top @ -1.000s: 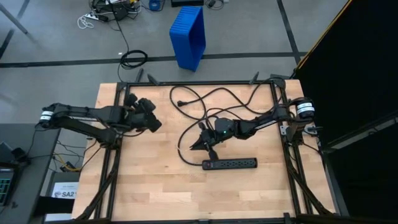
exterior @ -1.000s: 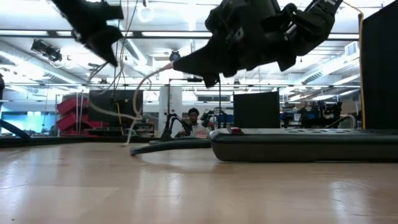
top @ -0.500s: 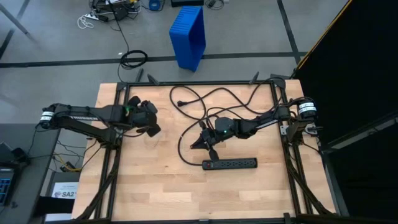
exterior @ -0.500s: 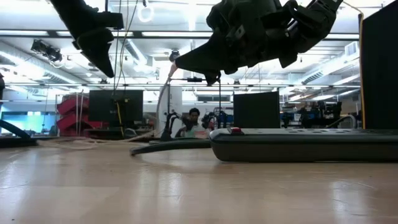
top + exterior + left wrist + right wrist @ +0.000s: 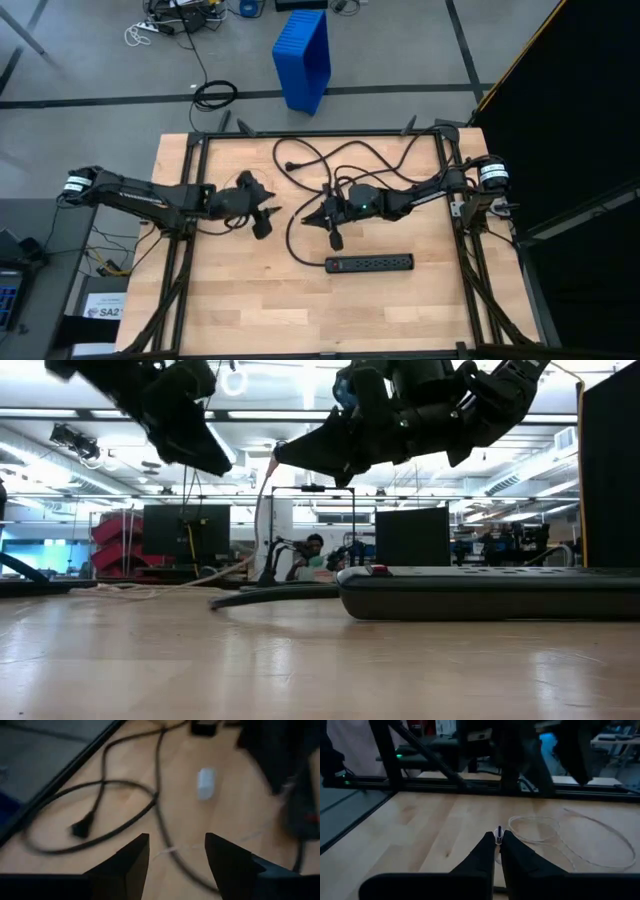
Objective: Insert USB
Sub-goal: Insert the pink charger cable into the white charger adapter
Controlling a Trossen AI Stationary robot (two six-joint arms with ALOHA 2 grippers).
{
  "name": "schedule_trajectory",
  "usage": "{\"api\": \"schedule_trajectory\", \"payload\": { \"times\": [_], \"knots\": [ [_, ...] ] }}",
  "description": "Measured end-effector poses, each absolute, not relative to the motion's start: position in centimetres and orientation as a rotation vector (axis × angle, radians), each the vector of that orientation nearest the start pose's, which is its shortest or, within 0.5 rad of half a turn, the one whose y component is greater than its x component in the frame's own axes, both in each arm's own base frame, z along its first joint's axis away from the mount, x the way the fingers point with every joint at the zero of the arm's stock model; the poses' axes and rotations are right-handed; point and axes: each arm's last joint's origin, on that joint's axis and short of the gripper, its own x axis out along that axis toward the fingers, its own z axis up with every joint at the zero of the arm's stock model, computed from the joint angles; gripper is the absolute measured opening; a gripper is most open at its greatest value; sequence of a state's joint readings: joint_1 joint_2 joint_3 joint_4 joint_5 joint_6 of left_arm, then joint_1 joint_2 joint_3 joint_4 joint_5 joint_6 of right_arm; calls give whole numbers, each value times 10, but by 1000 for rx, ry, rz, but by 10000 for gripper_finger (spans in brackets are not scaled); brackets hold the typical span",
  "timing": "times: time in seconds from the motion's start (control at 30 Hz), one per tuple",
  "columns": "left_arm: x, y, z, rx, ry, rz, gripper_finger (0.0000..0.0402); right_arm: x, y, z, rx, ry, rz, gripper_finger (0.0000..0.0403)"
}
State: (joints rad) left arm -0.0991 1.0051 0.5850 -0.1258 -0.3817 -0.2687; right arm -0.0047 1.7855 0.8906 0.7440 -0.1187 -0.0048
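far left: left gripper (image 5: pixel 262 218), hanging above the table (image 5: pixel 220 300) with jaws apart and nothing between them. reaches toward the middle, close to the other arm. risk here: closing in too far and bumping the right gripper, or catching the thin pale cable (image 5: pixel 555 827) that loops on the wood and tugging it.

in the middle: black cord (image 5: pixel 300 160) sprawled in loops across the far half of the table. could snag a finger or drag along with any low sweep.

just right of that: right gripper (image 5: pixel 320 217), raised off the wood, jaws pinched together on the usb plug (image 5: pixel 499 833), with only the tip showing past the fingertips. looks like a shallow grip, so could let the plug twist or slip under pressure at a socket. cannot tell the plug's orientation.

below and right: power strip (image 5: pixel 368 262) lying loose and flat, near the right gripper but apart from it. likely slides or turns if pushed on from the side, spoiling the line-up. no usb socket on it can be made out.
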Motion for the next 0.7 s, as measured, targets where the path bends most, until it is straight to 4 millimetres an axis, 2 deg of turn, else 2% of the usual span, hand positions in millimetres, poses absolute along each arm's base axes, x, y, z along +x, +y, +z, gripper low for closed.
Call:
{"api": "schedule_trajectory", "payload": {
  "times": [0.13, 0.3, 0.4, 0.7],
  "knots": [
    [206, -15, 211, -176, 351, 272, 168, 372, -7, 196, 6, 119, 64, 0],
    [198, -14, 193, -190, 199, 285, 168, 373, -16, 200, 34, 64, 78, 0],
    [198, -14, 185, -182, 176, 277, 168, 373, -20, 200, 41, 65, 77, 0],
    [216, -17, 179, -132, 81, 228, 168, 373, -24, 200, 64, 60, 55, 0]
  ]
}}
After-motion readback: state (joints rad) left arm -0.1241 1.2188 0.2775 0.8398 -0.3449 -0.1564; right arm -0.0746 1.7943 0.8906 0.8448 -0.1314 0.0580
